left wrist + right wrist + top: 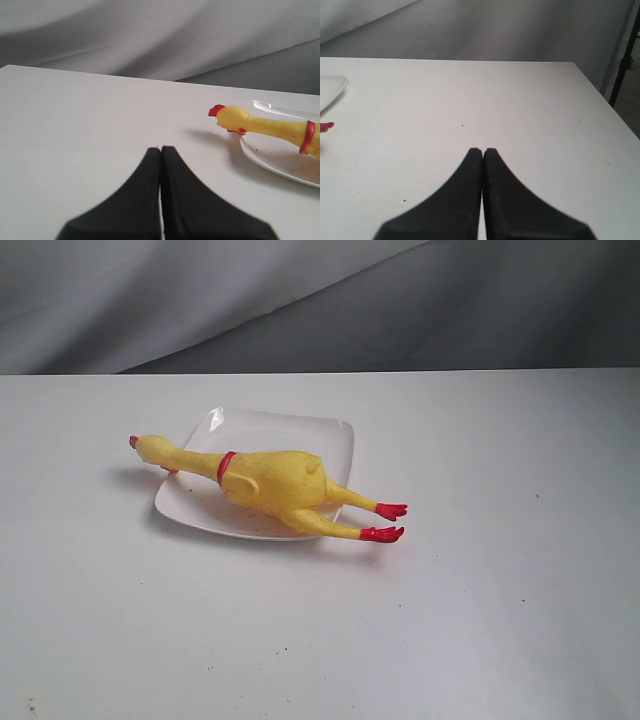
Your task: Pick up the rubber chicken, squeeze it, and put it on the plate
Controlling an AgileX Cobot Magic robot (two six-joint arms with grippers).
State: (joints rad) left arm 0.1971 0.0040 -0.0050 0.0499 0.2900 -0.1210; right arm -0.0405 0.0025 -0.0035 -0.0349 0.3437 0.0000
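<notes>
The yellow rubber chicken [270, 483] lies across the white square plate [330, 440]; its head hangs over the plate's left edge and its red feet reach past the right edge. In the left wrist view the chicken's head and neck [260, 122] show beside the plate rim [272, 165]. My left gripper [160, 149] is shut and empty, off to the side of the head. My right gripper [482, 150] is shut too, with nothing in it, over bare table; a red foot tip [326, 127] and a plate corner [331, 89] sit at that view's edge. Neither gripper appears in the exterior view.
The white table [480, 620] spreads wide around the plate. A grey cloth backdrop [300, 300] hangs behind the far edge. In the right wrist view the table's edge [600, 100] and a dark stand leg [622, 65] show.
</notes>
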